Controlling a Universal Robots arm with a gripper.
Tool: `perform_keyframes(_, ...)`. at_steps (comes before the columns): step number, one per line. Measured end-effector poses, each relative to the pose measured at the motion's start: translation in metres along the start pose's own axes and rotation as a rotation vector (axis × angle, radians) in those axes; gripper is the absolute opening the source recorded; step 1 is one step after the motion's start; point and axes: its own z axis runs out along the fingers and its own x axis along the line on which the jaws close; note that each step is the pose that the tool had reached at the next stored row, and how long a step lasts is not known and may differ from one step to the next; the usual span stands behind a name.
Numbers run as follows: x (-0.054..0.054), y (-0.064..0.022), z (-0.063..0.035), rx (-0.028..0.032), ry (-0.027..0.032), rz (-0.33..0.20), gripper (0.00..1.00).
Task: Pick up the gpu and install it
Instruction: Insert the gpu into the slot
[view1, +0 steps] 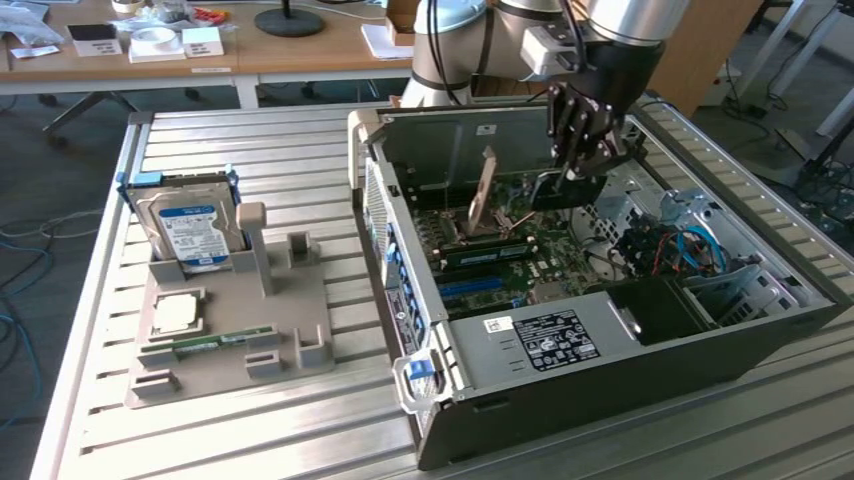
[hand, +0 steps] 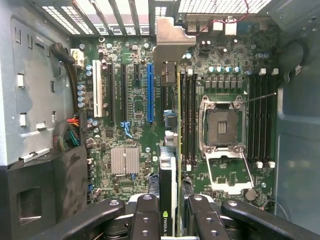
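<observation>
My gripper (view1: 583, 160) reaches down into the open computer case (view1: 561, 345) and is shut on the gpu (view1: 550, 190). The card hangs upright above the motherboard (view1: 501, 255), its metal end bracket (view1: 486, 185) pointing toward the case's rear wall. In the wrist view the gpu (hand: 170, 150) appears edge-on between my fingers (hand: 146, 216), with its bracket (hand: 175, 37) near the rear slot openings. A long blue expansion slot (hand: 150, 92) lies just beside the card's edge; I cannot tell whether the card touches the board.
A grey fixture tray (view1: 227, 340) on the exterior view's left holds a hard drive (view1: 187, 225), a CPU (view1: 178, 312) and a RAM stick (view1: 214, 346). Inside the case are an open CPU socket (hand: 222, 127), black memory slots (hand: 262, 117), a heatsink (hand: 125, 160) and cable bundles (view1: 681, 250).
</observation>
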Motion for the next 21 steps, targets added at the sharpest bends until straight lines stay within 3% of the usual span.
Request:
perform_keyframes(11, 0.0002, 0.0001, 0.0067, -0.0001, 0.0000, 0.000, 0.27)
perform_keyframes(21, 0.0002, 0.0014, 0.0071, 0.0003, 0.0000, 0.000, 0.27)
